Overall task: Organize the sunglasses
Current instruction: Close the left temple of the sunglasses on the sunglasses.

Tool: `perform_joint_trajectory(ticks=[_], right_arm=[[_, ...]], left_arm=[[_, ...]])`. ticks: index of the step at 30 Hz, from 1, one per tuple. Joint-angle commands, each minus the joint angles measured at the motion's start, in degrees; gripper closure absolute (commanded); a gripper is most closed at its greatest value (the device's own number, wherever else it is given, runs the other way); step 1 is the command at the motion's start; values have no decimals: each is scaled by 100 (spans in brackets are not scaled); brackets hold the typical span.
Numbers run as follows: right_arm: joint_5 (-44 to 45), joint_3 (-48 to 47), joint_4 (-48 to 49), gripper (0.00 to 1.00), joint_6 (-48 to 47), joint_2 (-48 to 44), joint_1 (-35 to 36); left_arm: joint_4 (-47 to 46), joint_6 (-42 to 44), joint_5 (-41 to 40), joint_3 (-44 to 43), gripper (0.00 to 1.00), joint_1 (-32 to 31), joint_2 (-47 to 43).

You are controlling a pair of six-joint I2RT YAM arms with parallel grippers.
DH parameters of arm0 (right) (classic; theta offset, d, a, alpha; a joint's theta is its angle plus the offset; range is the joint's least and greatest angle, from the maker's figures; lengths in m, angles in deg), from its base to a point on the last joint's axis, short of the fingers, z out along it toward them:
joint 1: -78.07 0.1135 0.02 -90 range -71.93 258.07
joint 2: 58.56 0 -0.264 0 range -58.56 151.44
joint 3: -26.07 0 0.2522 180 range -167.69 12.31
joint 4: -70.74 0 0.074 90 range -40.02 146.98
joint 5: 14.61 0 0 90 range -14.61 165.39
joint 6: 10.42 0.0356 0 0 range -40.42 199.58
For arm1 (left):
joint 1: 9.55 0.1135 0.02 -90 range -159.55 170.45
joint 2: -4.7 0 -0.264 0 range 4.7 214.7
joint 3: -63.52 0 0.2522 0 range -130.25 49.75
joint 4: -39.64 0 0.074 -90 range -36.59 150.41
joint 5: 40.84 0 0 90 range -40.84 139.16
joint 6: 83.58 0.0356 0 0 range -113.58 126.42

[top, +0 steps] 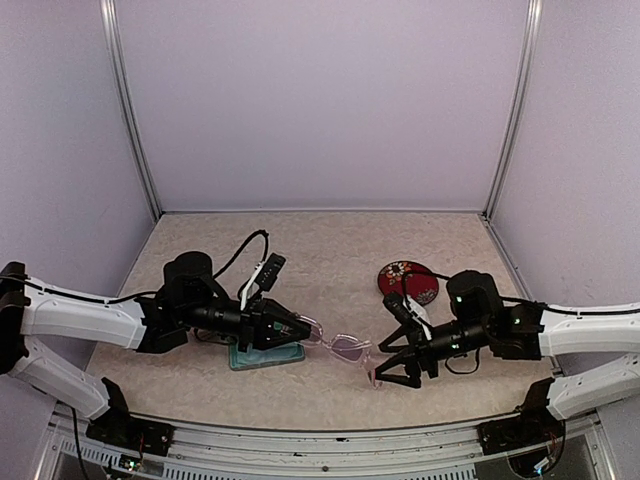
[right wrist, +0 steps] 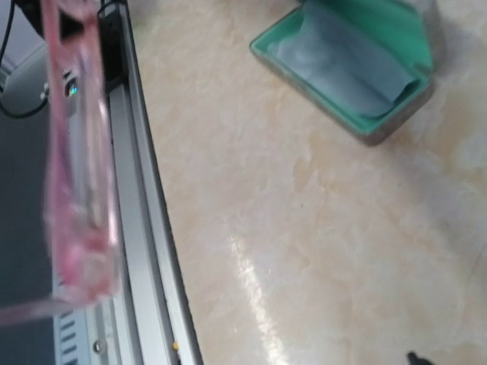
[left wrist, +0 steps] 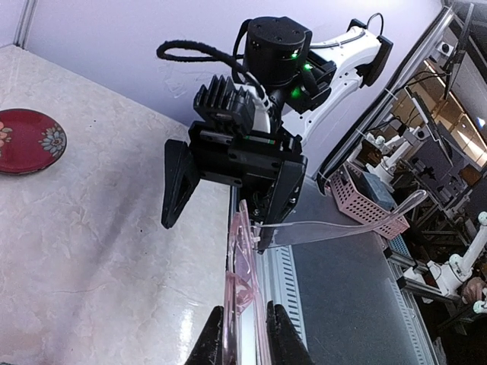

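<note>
The bench [top: 330, 250] is a broad slab with a pale, marbled beige surface and a soft sheen, edged along its near side by a ribbed metal rail. Two arms with smooth white shells and black joints reach inward over it, one from each side. Beneath the left arm an oblong case [top: 262, 355] lies open on the bench, its shell teal-green with rounded corners, and a thin light-blue cloth [right wrist: 346, 65] lies in a loose fold inside it. Farther back, on the right, sits a flat round red dish [top: 408, 283] with a small floral pattern. The sunglasses [top: 347, 346] hang in the air between the two arms, near the front edge and just right of the case; they are a thin, pale pair of translucent pinkish plastic, and one long slim temple is swung out sideways. The left pincer [top: 303, 328] is clamped on one end of the frame, its black wedge-shaped fingers [left wrist: 283, 341] pressing it from both sides. The right pincer [top: 386, 358] stands wide apart, gripping nothing, with one tapered finger just beside the hinge of the outswung temple; whether it touches cannot be told.
</note>
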Motion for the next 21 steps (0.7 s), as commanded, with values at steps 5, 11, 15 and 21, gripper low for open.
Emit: perform_joint_trajectory(ticks=[5, 11, 15, 21], right_arm=[[-223, -312, 260, 11, -102, 372, 124], [-321, -554, 369, 10, -110, 752, 230], [-338, -680, 398, 10, -124, 900, 260], [-442, -808, 421, 7, -154, 1056, 260]], left_arm=[[-302, -80, 60, 62, 86, 38, 95], [-234, -26, 61, 37, 86, 5, 192], [-188, 22, 51, 24, 86, -34, 222], [18, 185, 22, -107, 86, -199, 413]])
